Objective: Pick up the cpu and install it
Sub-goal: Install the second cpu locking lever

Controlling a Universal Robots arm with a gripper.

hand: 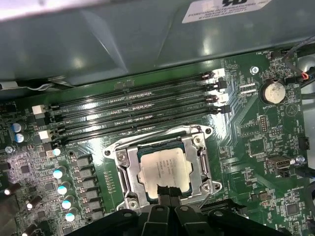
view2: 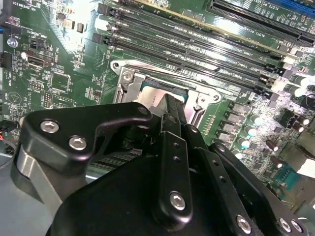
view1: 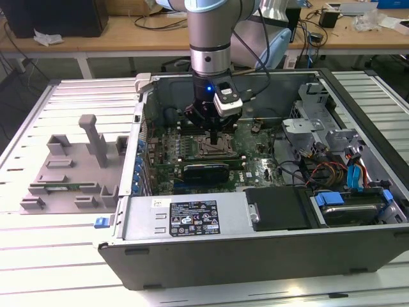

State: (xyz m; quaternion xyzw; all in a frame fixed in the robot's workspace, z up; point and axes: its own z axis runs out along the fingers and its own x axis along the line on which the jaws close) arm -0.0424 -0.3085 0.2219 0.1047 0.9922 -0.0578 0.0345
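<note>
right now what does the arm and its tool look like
The arm is a grey metal cylinder with pale blue joint caps and a silver ring near the wrist. Below it sits a black wrist block with a small blue light, a white-and-black box clipped to its side, and a black cable looping off. The tool is matte black, built of linked bars fixed with silver screws.

- The cpu (hand: 165,169) has a shiny silver metal top, smooth, catching light.
- Around it, the socket frame (hand: 125,169) is bright bare metal.
- The gripper (hand: 167,192) over the cpu is matt black, possibly plastic.
- The motherboard (hand: 256,147) around the frame looks glossy green.
- The tray (view1: 64,173) beside the computer case (view1: 192,252) looks matt grey plastic.
</note>
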